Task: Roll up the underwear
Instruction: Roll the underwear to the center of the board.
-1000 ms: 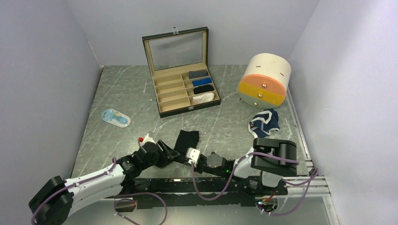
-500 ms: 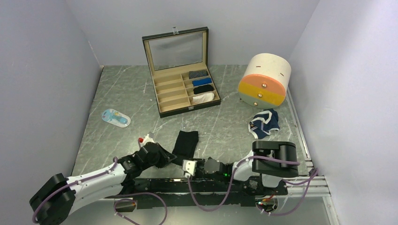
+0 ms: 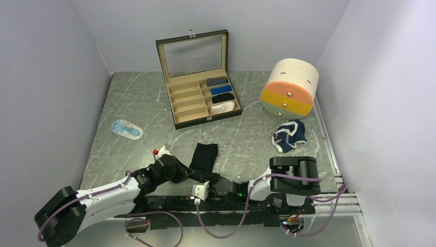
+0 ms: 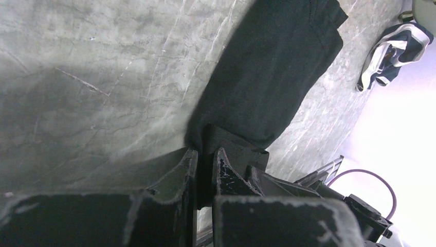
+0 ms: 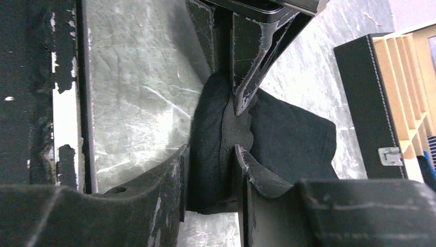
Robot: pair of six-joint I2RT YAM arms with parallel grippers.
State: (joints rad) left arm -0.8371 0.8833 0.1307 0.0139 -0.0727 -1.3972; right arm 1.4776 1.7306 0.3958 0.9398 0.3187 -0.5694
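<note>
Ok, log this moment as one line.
left claw: shut on plain black cloth underwear near edge | right claw: closing on same | navy blue white-trimmed cloth underwear: untouched

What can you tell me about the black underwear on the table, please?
The black underwear is plain, soft, matte cloth, folded into a long strip lying on the grey table, pointing away from the arms. Its near end is bunched and pinched by the left end effector, and the right end effector is closing on it. Nothing else touches it.

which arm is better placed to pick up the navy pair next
Right: the navy underwear lies on the right side, nearer the right arm. Left tool grips the black underwear and right tool is closing on it.
</note>
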